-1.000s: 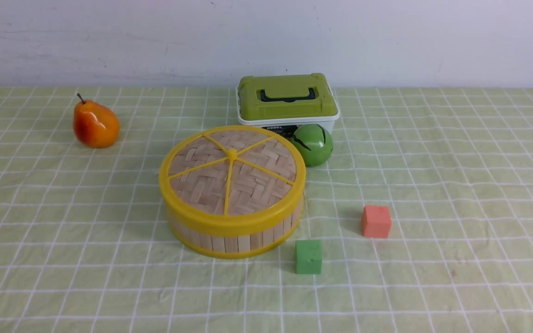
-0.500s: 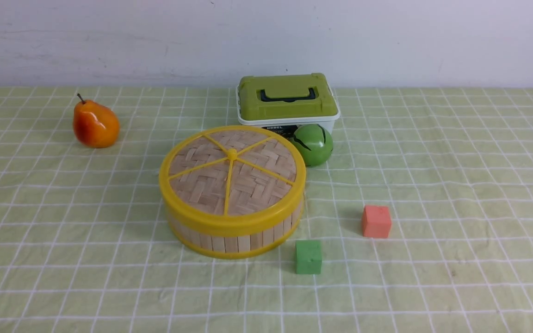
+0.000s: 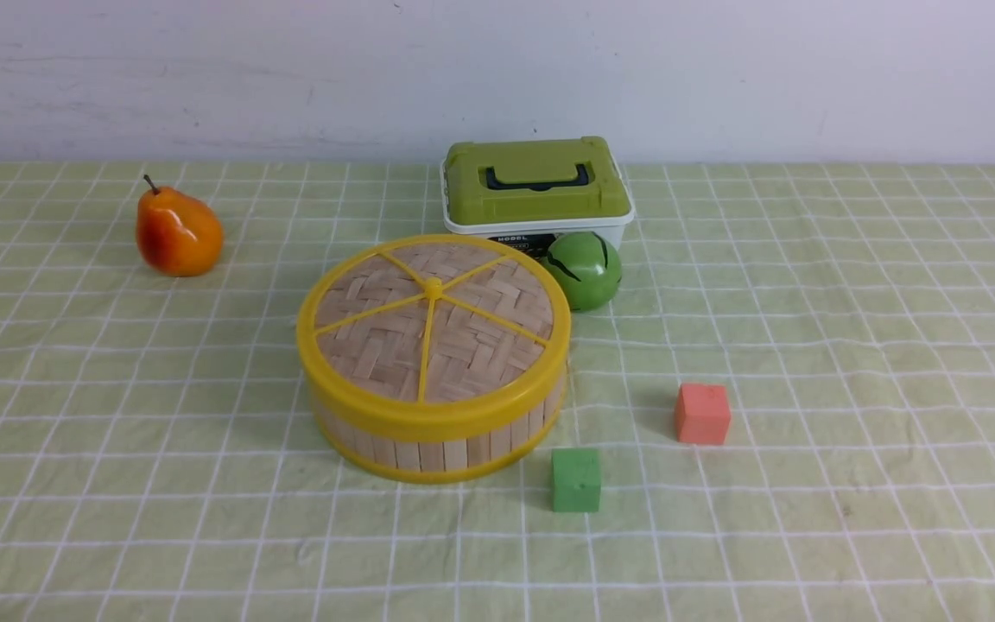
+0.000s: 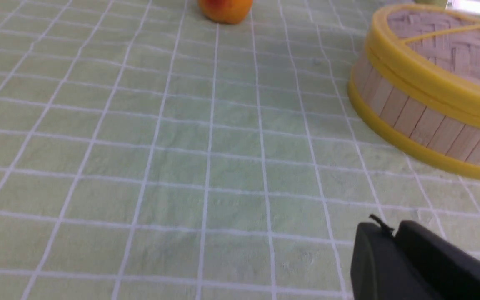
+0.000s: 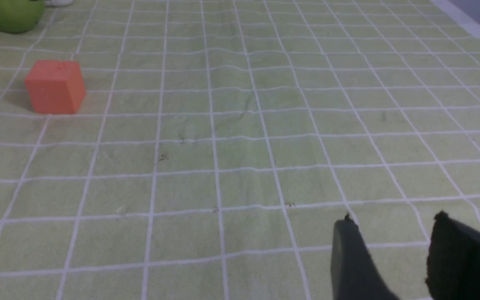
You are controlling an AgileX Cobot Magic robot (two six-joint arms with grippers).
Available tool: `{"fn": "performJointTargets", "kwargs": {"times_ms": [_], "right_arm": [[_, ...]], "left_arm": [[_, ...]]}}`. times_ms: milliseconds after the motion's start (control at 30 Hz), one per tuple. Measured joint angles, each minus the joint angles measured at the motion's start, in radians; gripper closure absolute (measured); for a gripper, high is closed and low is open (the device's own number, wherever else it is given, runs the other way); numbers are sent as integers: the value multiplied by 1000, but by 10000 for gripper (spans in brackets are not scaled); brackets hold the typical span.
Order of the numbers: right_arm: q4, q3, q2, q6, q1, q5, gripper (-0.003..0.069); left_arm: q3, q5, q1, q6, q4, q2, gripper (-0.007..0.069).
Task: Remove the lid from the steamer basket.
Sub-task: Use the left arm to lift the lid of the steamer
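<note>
The steamer basket [image 3: 428, 445] stands mid-table with light-wood slat walls and yellow rims. The lid [image 3: 433, 333], woven bamboo with a yellow rim, spokes and centre knob, sits closed on it. Both also show in the left wrist view, the basket [image 4: 423, 125] and the lid [image 4: 444, 54]. Neither arm shows in the front view. My left gripper [image 4: 390, 228] is shut and empty, low over the cloth, well short of the basket. My right gripper [image 5: 394, 221] is open and empty over bare cloth, away from the basket.
A white box with a green lid [image 3: 536, 186] stands behind the basket, a green ball [image 3: 586, 269] beside it. An orange pear [image 3: 176, 233] lies at far left. A red cube [image 3: 702, 414] and a green cube [image 3: 575, 479] sit right of the basket. A checked green cloth [image 3: 852, 328] covers the table.
</note>
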Motion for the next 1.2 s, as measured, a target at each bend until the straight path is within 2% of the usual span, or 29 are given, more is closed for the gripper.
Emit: {"fn": "performJointTargets", "kwargs": {"times_ms": [433,533,600,667,700,733,800,833,867,933,1100,1200], "right_arm": [[0,0,0,0,0,0,415],[0,0,0,0,0,0,415],[0,0,0,0,0,0,415],[0,0,0,0,0,0,415],[0,0,0,0,0,0,415],[0,0,0,0,0,0,415],[0,0,0,0,0,0,415],[0,0,0,0,0,0,415],[0,0,0,0,0,0,415],[0,0,0,0,0,0,415],[0,0,0,0,0,0,415],[0,0,0,0,0,0,415]], "left_arm": [[0,-657,0,-20,26,0,557],[0,-807,0,-90,1,0,556],[-39,-841,0,-157,-2,0,564],[-98,-814,0,-189,2,0,578],[-224,-718,0,-215,6,6,623],[-290,-661,0,-220,7,19,637],[-408,-547,0,-224,9,61,637],[-522,-432,0,-226,12,132,637],[-537,-417,0,-226,13,132,637],[-689,-285,0,-221,32,264,637],[-816,-203,0,-212,73,524,637],[-876,-25,-2,-212,40,751,637]]}}
